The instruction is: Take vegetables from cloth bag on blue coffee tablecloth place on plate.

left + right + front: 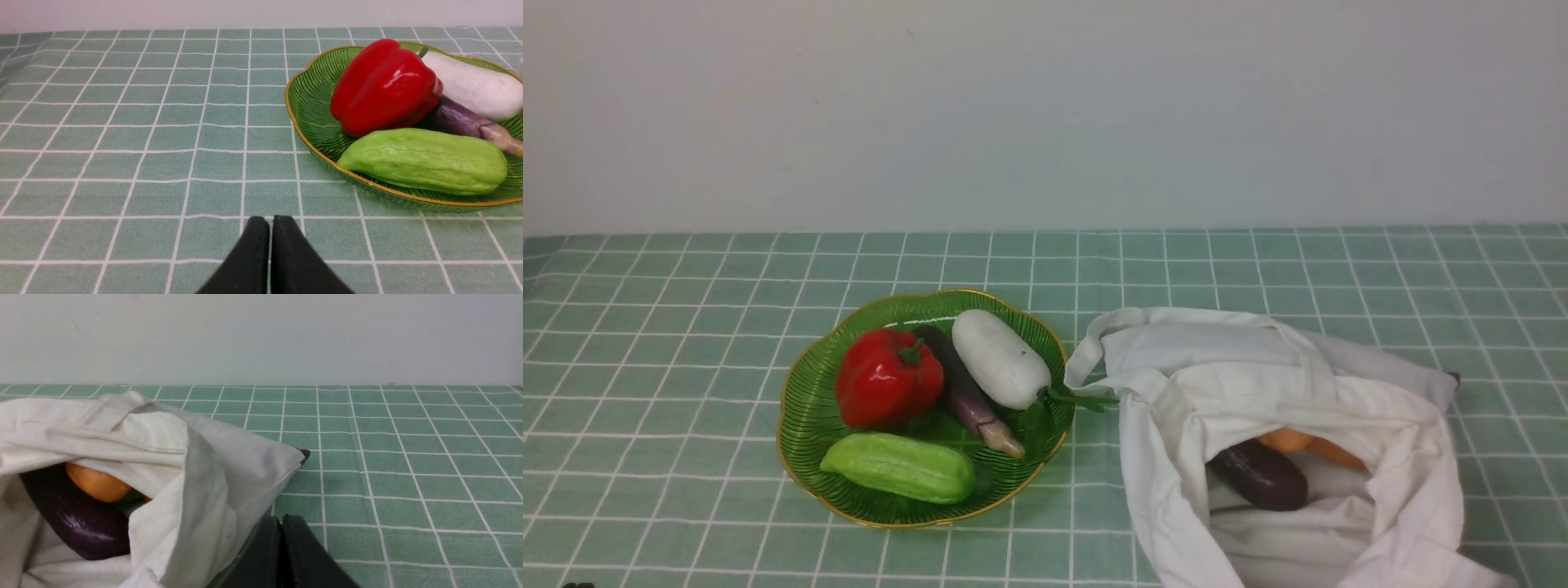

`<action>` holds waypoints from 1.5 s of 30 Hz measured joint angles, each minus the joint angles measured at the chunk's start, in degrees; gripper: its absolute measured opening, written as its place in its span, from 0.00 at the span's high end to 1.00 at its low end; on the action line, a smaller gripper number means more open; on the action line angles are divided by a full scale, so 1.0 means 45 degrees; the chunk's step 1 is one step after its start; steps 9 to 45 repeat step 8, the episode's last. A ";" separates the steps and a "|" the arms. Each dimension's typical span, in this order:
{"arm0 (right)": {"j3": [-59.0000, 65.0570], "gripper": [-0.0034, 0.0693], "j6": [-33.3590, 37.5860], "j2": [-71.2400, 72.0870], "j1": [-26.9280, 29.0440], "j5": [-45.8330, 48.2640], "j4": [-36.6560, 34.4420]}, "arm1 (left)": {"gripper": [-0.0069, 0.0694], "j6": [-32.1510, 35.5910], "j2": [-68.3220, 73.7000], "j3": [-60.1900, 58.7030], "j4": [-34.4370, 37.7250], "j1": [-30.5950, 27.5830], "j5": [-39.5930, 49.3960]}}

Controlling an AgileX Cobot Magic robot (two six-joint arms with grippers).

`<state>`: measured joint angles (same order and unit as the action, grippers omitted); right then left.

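Glossy dark purple eggplant (77,516) in bag: likely slippery, firm; grasp mid-body. Right jaws (282,522) closed, empty; left jaws (271,222) apparently closed, tips dim.

Shallow translucent green ribbed plate with gold rim (800,457): flat on the cloth, left of the bag
Teal-green cloth with thin white grid (670,392): spread flat
Soft white fabric bag (1160,490): slumped, mouth open
Glossy red pepper (886,380), light-green ridged vegetable (903,467), slim purple eggplant (972,400), white radish-like vegetable (1001,359): on the plate
Dark plump eggplant (1262,478), orange vegetables (1286,441): inside the bag
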<state>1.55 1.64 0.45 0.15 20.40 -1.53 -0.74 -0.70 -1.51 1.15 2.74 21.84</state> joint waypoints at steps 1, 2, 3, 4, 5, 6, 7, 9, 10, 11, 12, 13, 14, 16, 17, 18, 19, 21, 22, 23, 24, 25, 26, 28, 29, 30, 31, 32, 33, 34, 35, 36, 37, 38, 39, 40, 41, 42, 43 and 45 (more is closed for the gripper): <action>0.0000 0.97 0.0000 0.0000 0.0000 0.0000 0.0000 | 0.92 0.0000 0.0000 0.0000 0.0000 0.0000 0.0000; 0.0000 0.97 0.0000 0.0000 0.0000 0.0000 0.0000 | 0.92 0.0000 0.0000 0.0000 0.0000 0.0000 0.0000; 0.0000 0.97 0.0000 0.0000 0.0000 0.0000 0.0000 | 0.92 0.0000 0.0000 0.0000 0.0000 0.0000 0.0000; 0.0000 0.97 0.0000 0.0000 0.0000 0.0000 0.0000 | 0.92 0.0000 0.0000 0.0000 0.0000 0.0000 0.0000; 0.0000 0.97 0.0024 0.0000 0.0000 0.0000 0.0000 | 0.92 0.0000 0.0000 0.0000 0.0000 0.0000 0.0000; 0.0000 0.97 0.0036 0.0000 0.0000 0.0000 0.0000 | 0.92 0.0000 0.0000 0.0000 0.0000 0.0000 0.0000; 0.0000 0.97 0.0036 0.0000 0.0000 0.0000 0.0000 | 0.92 0.0000 0.0000 0.0000 0.0000 0.0000 0.0000; 0.0000 0.97 0.0050 0.0000 0.0000 0.0000 0.0000 | 0.92 0.0000 0.0000 0.0000 0.0000 0.0000 0.0000; 0.0000 0.97 0.0050 0.0000 0.0000 0.0000 0.0000 | 0.92 0.0000 0.0000 0.0000 0.0000 0.0000 0.0000; 0.0000 0.97 0.0050 0.0000 0.0000 0.0000 0.0000 | 0.92 0.0000 0.0000 0.0000 0.0000 0.0000 0.0000; 0.0000 0.97 0.0050 0.0000 0.0000 0.0000 0.0000 | 0.92 0.0000 0.0000 0.0000 0.0000 0.0000 0.0000; 0.0000 0.97 0.0050 0.0000 0.0000 0.0000 0.0000 | 0.92 0.0000 0.0000 0.0000 0.0000 0.0000 0.0000; 0.0000 0.97 0.0050 0.0000 0.0000 0.0000 0.0000 | 0.92 0.0000 0.0000 0.0000 0.0000 0.0000 0.0000; 0.0000 0.97 0.0050 0.0000 0.0000 0.0000 0.0000 | 0.92 0.0000 0.0000 0.0000 0.0000 0.0000 0.0000; 0.0000 0.97 0.0050 0.0000 0.0000 0.0000 0.0000 | 0.92 0.0000 0.0000 0.0000 0.0000 0.0000 0.0000; 0.0000 0.97 0.0050 0.0000 0.0000 0.0000 0.0000 | 0.92 0.0000 0.0000 0.0000 0.0000 0.0000 0.0000; 0.0000 0.97 0.0050 0.0000 0.0000 0.0000 0.0000 | 0.92 0.0000 0.0000 0.0000 0.0000 0.0000 0.0000; 0.0000 0.97 0.0050 0.0000 0.0000 0.0000 0.0000 | 0.92 0.0000 0.0000 0.0000 0.0000 0.0000 0.0000; 0.0000 0.97 0.0050 0.0000 0.0000 0.0000 0.0000 | 0.92 0.0000 0.0000 0.0000 0.0000 0.0000 0.0000; 0.0000 0.97 0.0050 0.0000 0.0000 0.0000 0.0000 | 0.92 0.0000 0.0000 0.0000 0.0000 0.0000 0.0000; 0.0000 0.97 0.0050 0.0000 0.0000 0.0000 0.0000 | 0.92 0.0000 0.0000 0.0000 0.0000 0.0000 0.0000; 0.0000 0.97 0.0050 0.0000 0.0000 0.0000 0.0000 | 0.92 0.0000 0.0000 0.0000 0.0000 0.0000 0.0000; 0.0000 0.97 0.0050 0.0000 0.0000 0.0000 0.0000 | 0.92 0.0000 0.0000 0.0000 0.0000 0.0000 0.0000; 0.0000 0.97 0.0050 0.0000 0.0000 0.0000 0.0000 | 0.92 0.0000 0.0000 0.0000 0.0000 0.0000 0.0000; 0.0000 0.97 0.0050 0.0000 0.0000 0.0000 0.0000 | 0.92 0.0000 0.0000 0.0000 0.0000 0.0000 0.0000; 0.0000 0.97 0.0050 0.0000 0.0000 0.0000 0.0000 | 0.92 0.0000 0.0000 0.0000 0.0000 0.0000 0.0000; 0.0000 0.97 0.0050 0.0000 0.0000 0.0000 0.0000 | 0.92 0.0000 0.0000 0.0000 0.0000 0.0000 0.0000; 0.0000 0.97 0.0050 0.0000 0.0000 0.0000 0.0000 | 0.92 0.0000 0.0000 0.0000 0.0000 0.0000 0.0000; 0.0000 0.97 0.0050 0.0000 0.0000 0.0000 0.0000 | 0.92 0.0000 0.0000 0.0000 0.0000 0.0000 0.0000; 0.0000 0.97 0.0050 0.0000 0.0000 0.0000 0.0000 | 0.92 0.0000 0.0000 0.0000 0.0000 0.0000 0.0000; 0.0000 0.97 0.0050 0.0000 0.0000 0.0000 0.0000 | 0.92 0.0000 0.0000 0.0000 0.0000 0.0000 0.0000; 0.0000 0.97 0.0050 0.0000 0.0000 0.0000 0.0000 | 0.92 0.0000 0.0000 0.0000 0.0000 0.0000 0.0000; 0.0000 0.97 0.0050 0.0000 0.0000 0.0000 0.0000 | 0.92 0.0000 0.0000 0.0000 0.0000 0.0000 0.0000; 0.0000 0.97 0.0050 0.0000 0.0000 0.0000 0.0000 | 0.92 0.0000 0.0000 0.0000 0.0000 0.0000 0.0000; 0.0000 0.97 0.0050 0.0000 0.0000 0.0000 0.0000 | 0.92 0.0000 0.0000 0.0000 0.0000 0.0000 0.0000; 0.0000 0.97 0.0050 0.0000 0.0000 0.0000 0.0000 | 0.92 0.0000 0.0000 0.0000 0.0000 0.0000 0.0000; 0.0000 0.97 0.0050 0.0000 0.0000 0.0000 0.0000 | 0.92 0.0000 0.0000 0.0000 0.0000 0.0000 0.0000; 0.0000 0.97 0.0050 0.0000 0.0000 0.0000 0.0000 | 0.92 0.0000 0.0000 0.0000 0.0000 0.0000 0.0000; 0.0000 0.97 0.0050 0.0000 0.0000 0.0000 0.0000 | 0.92 0.0000 0.0000 0.0000 0.0000 0.0000 0.0000; 0.0000 0.97 0.0050 0.0000 0.0000 0.0000 0.0000 | 0.92 0.0000 0.0000 0.0000 0.0000 0.0000 0.0000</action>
